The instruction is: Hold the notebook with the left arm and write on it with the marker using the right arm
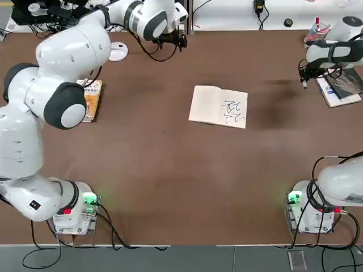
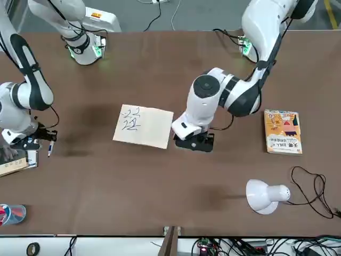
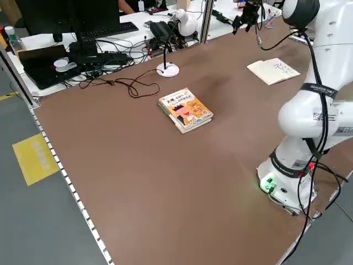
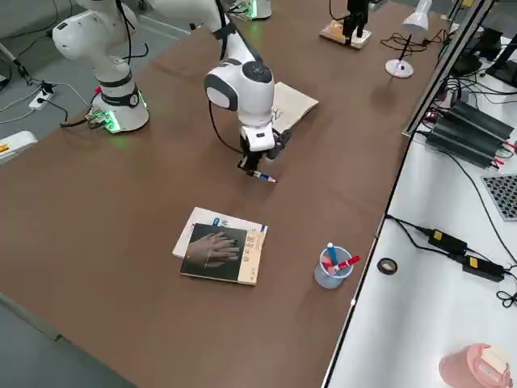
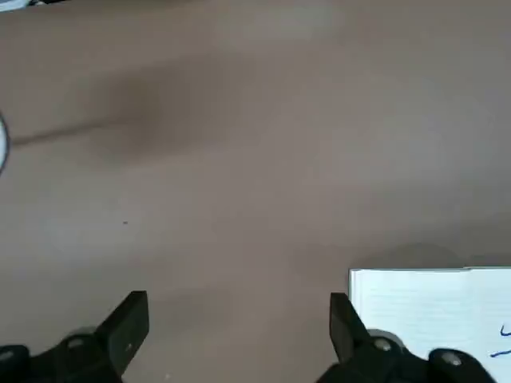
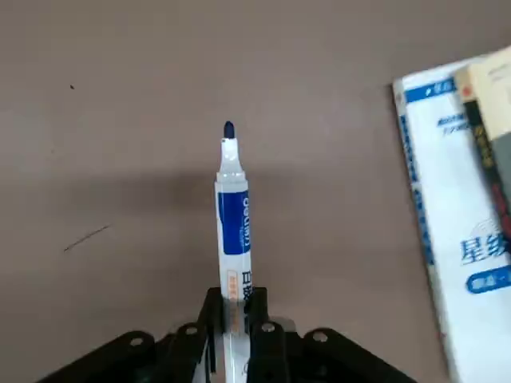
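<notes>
Open notebook lying flat near the table's middle in the top view, just past centre toward 1 o'clock, scribbles on its right-hand page. Nothing touching it.

Left gripper up at 12 o'clock of the table, above the far edge, well apart from the notebook toward 11 o'clock of it. Fingers spread wide and empty in the left wrist view, with bare table between them and a notebook corner just beside one finger. Seen from the front, left gripper just beside the notebook's edge in the picture; height over the table unclear from that view.

Right gripper at 2 o'clock of the table, off the notebook's right side and clear of it. Pinched tight on the marker, barrel clamped between the fingers, uncapped dark tip pointing away from the wrist over bare table. In the right side view, marker tilted, tip near the tabletop.

Two stacked books just right of the right gripper. Orange book at 9 o'clock, white lamp at 11 o'clock, pen cup near the far right corner.
</notes>
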{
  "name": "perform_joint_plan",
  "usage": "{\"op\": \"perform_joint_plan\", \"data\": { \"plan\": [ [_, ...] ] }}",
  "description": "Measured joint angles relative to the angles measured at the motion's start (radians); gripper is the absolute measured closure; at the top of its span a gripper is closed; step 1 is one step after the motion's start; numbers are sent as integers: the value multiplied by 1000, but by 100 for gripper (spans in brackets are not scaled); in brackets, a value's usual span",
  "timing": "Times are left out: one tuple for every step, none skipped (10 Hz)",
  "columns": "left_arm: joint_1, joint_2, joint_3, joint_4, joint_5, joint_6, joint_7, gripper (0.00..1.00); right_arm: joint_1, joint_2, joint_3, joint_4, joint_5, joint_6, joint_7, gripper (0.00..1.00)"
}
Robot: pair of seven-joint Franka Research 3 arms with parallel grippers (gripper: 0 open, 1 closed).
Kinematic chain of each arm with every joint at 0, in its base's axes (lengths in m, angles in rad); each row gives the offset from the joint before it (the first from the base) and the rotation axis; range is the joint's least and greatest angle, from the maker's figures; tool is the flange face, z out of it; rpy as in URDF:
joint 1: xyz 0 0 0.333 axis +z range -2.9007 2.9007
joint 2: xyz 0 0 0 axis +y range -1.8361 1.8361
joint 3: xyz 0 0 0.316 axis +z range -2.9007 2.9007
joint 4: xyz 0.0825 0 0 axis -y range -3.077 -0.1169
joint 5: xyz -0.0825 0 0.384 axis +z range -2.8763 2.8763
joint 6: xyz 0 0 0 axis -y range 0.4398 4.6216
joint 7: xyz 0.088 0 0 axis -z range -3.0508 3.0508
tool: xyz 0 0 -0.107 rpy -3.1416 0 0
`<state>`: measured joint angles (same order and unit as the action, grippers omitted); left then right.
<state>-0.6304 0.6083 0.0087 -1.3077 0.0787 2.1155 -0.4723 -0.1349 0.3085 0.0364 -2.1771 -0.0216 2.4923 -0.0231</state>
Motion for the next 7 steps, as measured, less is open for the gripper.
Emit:
{"op": "perform_joint_plan", "data": {
  "plan": [
    [10,-14,0,0,0,-17,2,0,3,8,2,-21,0,21,16,82],
    [20,-28,0,0,0,-35,12,0,4,20,2,-33,0,36,23,82],
    [31,-41,0,0,-1,-49,25,0,4,35,2,-39,0,51,28,82],
    [44,-54,0,-1,-1,-62,36,0,4,51,2,-41,0,64,31,82],
    [56,-65,-1,-1,-1,-77,45,0,4,63,1,-41,0,73,32,82],
    [67,-77,0,-1,-1,-92,54,0,4,71,1,-41,0,79,33,82],
    [77,-88,0,-1,-1,-110,64,0,4,74,0,-41,0,80,34,81]
  ]
}}
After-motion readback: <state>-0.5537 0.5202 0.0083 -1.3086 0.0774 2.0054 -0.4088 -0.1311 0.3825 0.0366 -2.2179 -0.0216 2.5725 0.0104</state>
